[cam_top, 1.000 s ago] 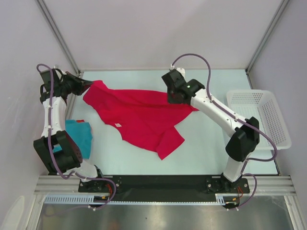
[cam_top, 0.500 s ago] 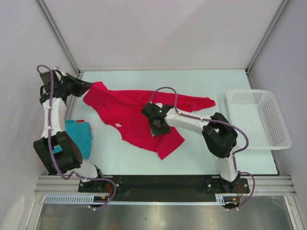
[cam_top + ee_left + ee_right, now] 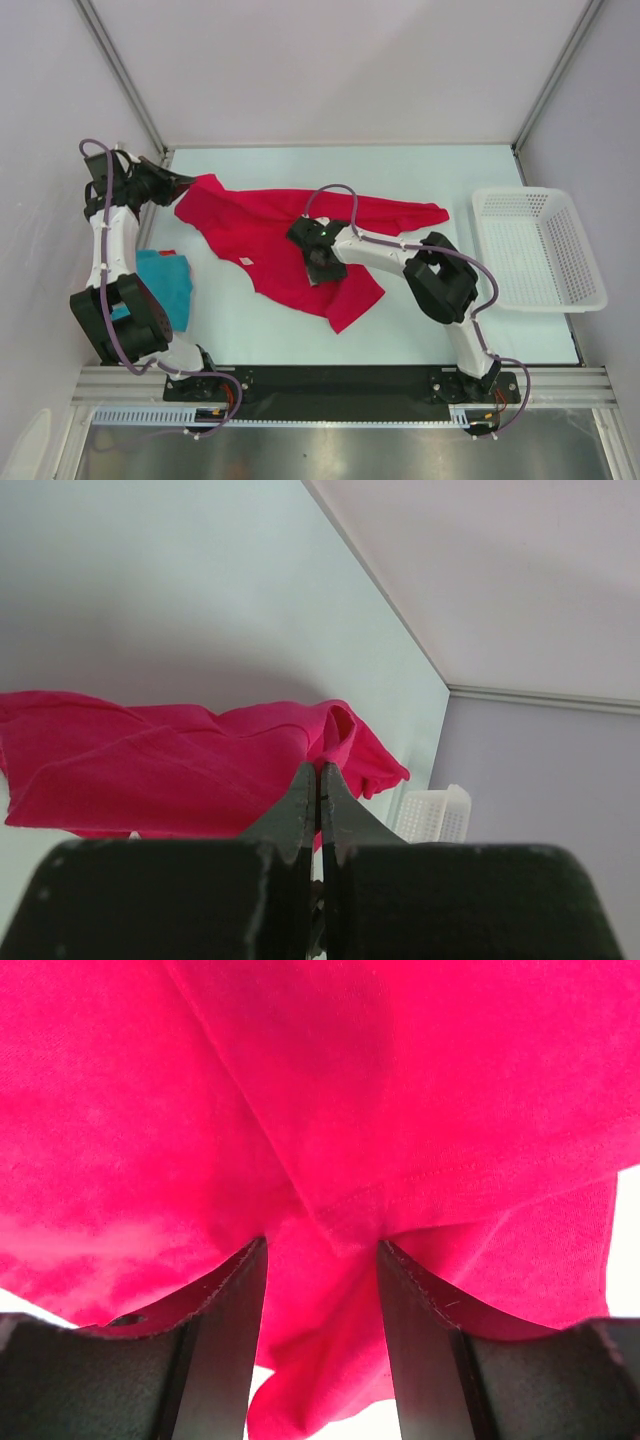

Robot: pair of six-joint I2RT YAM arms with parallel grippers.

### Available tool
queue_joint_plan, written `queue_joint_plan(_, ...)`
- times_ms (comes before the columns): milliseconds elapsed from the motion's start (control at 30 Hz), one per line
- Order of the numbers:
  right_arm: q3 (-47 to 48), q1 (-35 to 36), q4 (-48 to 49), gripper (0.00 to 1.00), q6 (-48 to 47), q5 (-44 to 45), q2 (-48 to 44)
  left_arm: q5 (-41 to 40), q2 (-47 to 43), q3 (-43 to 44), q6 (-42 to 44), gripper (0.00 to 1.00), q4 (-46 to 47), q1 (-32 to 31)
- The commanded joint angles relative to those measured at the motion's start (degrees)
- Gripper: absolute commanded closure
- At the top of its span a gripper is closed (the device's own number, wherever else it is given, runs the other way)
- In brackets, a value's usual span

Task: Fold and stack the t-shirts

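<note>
The crimson-pink t-shirt [image 3: 280,235] lies crumpled and spread across the middle of the table. My left gripper [image 3: 186,181] is shut on its far-left edge and holds that corner raised high; in the left wrist view the cloth [image 3: 180,770] runs away from the pinched gripper [image 3: 318,772]. My right gripper [image 3: 316,262] stands open, pressed down on the shirt's middle. In the right wrist view a ridge of crimson cloth [image 3: 330,1230] sits between the spread fingers [image 3: 242,1290]. The teal-blue t-shirt [image 3: 168,282] lies folded at the left, under my left arm.
A white mesh basket [image 3: 590,272] stands at the table's right edge and also shows far off as the basket [image 3: 432,815] in the left wrist view. Booth walls and corner posts close in the back and the sides.
My right gripper let go of the shirt's right end at the back, opened, and swung down onto the shirt's middle. That end now lies on the table. The left arm stayed put.
</note>
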Motion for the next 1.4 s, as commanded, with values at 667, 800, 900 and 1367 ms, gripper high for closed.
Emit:
queue_joint_plan(667, 4.26, -3.55, -0.82, 0.64, -3.24, 4.56, 1.96, 1.29, -0.72, -0.78, 2.08, 1.00, 2.08, 1.25)
queue_joint_plan(800, 3.55, -3.46, -0.21, 0.71, -3.33, 3.94, 1.96, 1.11, -0.72, -0.87, 2.09, 1.00, 2.08, 1.25)
queue_joint_plan(900, 3.03, -3.46, 0.06, 0.75, -3.33, 3.51, 1.88, 1.20, -0.54, -1.04, 2.09, 1.00, 2.26, 1.25)
queue_joint_plan(1367, 1.35, -5.38, -0.29, 1.00, -4.29, 5.61, -5.50, 1.81, -0.10, 0.71, 1.30, 1.00, 2.17, 1.34)
